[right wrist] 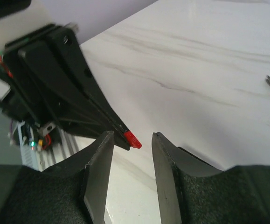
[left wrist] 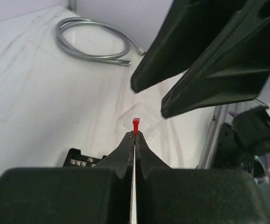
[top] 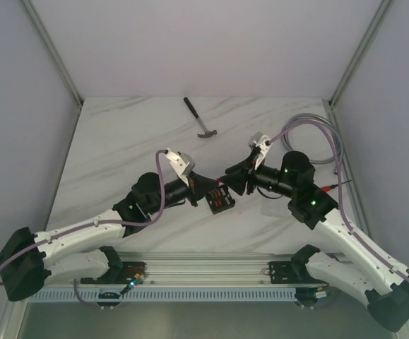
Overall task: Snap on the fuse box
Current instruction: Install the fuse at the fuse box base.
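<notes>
The fuse box (top: pixel 222 201) is a small black square box with red fuses, lying on the table just below both grippers. Its corner shows in the left wrist view (left wrist: pixel 80 159). My left gripper (left wrist: pixel 135 134) is shut on a small red fuse (left wrist: pixel 135 124) and holds it above the table. It also shows in the top view (top: pixel 213 186). My right gripper (right wrist: pixel 132 136) is open, its jaws on either side of that red fuse (right wrist: pixel 134 140) without touching it. It also shows in the top view (top: pixel 227 176). A clear square cover (left wrist: pixel 146 116) lies beyond the fuse.
A hammer (top: pixel 200 119) lies at the back middle of the marble table (top: pixel 119 141). A grey cable coil (top: pixel 321 138) lies at the back right and also shows in the left wrist view (left wrist: pixel 93 42). A metal rail (top: pixel 204 272) runs along the near edge.
</notes>
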### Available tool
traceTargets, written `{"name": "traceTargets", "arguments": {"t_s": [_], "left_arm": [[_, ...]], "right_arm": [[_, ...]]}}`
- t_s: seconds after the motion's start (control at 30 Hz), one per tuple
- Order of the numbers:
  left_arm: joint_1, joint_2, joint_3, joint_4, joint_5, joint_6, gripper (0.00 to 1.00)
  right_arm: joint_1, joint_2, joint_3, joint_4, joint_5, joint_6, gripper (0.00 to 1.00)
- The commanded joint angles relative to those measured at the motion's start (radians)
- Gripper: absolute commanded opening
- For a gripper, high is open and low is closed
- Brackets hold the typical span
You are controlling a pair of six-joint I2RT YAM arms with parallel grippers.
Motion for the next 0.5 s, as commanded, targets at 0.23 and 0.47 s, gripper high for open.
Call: {"name": "traceTargets", "arguments": {"t_s": [0.23,0.47], "left_arm": [[0.005,-0.096,0.006,-0.061,0.259,0.109,0.00],[0.008,-0.097,0.006,-0.052,0.322,0.104,0.00]], "right_arm": [[-0.006,-0.019,0.037,-0.081,-0.335,-0.244,0.41],[-0.014,-0.021,0.037,-0.099,-0.376,-0.275,0.33]]}}
